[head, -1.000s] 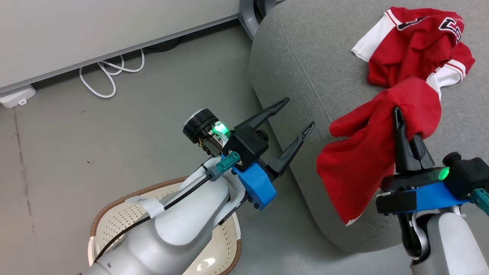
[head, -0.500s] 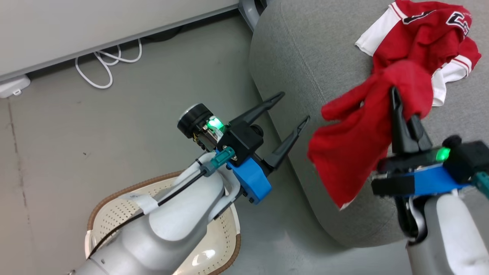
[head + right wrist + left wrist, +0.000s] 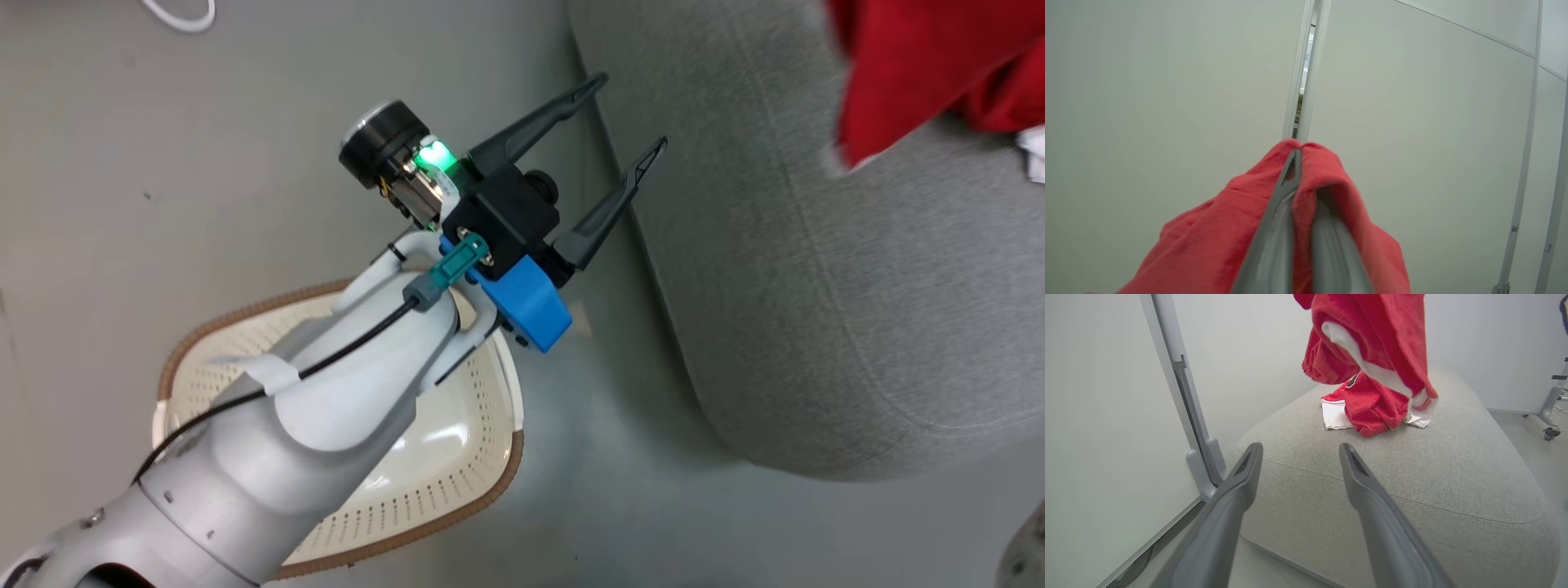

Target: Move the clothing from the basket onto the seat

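Hanging from the right gripper [image 3: 1295, 155]: the plainer red garment [image 3: 1372, 335], bunched and pinched between the two closed fingers, with cloth draped over one of them. Its long axis runs straight down from the pinch, and white trim shows along a lower fold. It hangs over the seat [image 3: 1412, 477], above the jersey [image 3: 1367, 412]; cannot tell whether the hem touches the jersey.

Jersey lies crumpled on the seat top, toward the far edge as the left wrist view shows it, with a white sleeve flat beside the heap.

Count: two garments, one lifted, one lying.

One basket [image 3: 490, 502] sits on the floor near the seat's rounded corner, apart from it. What shows of its inside is bare perforated plastic; the left forearm covers the rest.

Left gripper [image 3: 630, 112] is spread wide and holds nothing, just beside the seat's edge, fingers pointing toward the seat.
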